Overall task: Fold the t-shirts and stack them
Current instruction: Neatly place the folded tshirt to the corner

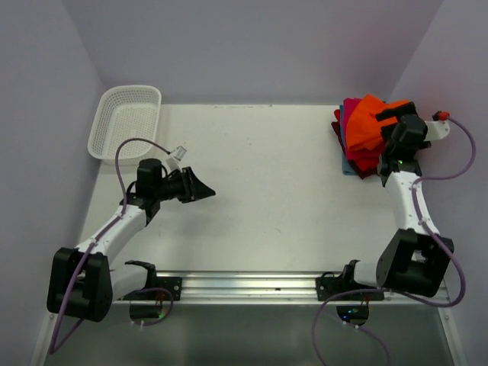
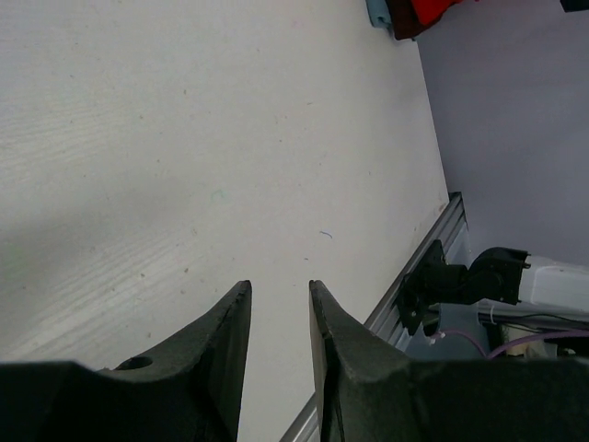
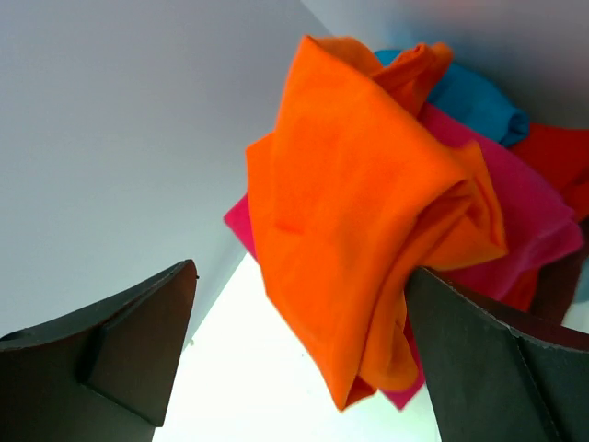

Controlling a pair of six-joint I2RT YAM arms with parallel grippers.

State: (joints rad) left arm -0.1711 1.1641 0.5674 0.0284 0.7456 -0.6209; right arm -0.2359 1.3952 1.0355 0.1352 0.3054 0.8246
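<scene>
A stack of folded t-shirts sits at the table's far right: the orange one (image 1: 367, 120) on top, over magenta-pink (image 1: 348, 116), red (image 1: 367, 162), dark maroon (image 1: 335, 130) and light blue (image 1: 348, 168) ones. My right gripper (image 1: 390, 122) is over this stack, jaws wide open. In the right wrist view (image 3: 299, 276) the orange t-shirt (image 3: 359, 221) lies loosely folded on the stack, beyond the open fingers (image 3: 497, 359), with pink (image 3: 515, 221) and blue (image 3: 479, 97) cloth behind. My left gripper (image 1: 207, 191) is open and empty above bare table at the left (image 2: 279, 293).
A white lattice basket (image 1: 126, 120) stands at the far left corner. Purple walls close in left, right and back. A metal rail (image 1: 244, 284) runs along the near edge, also seen in the left wrist view (image 2: 433, 249).
</scene>
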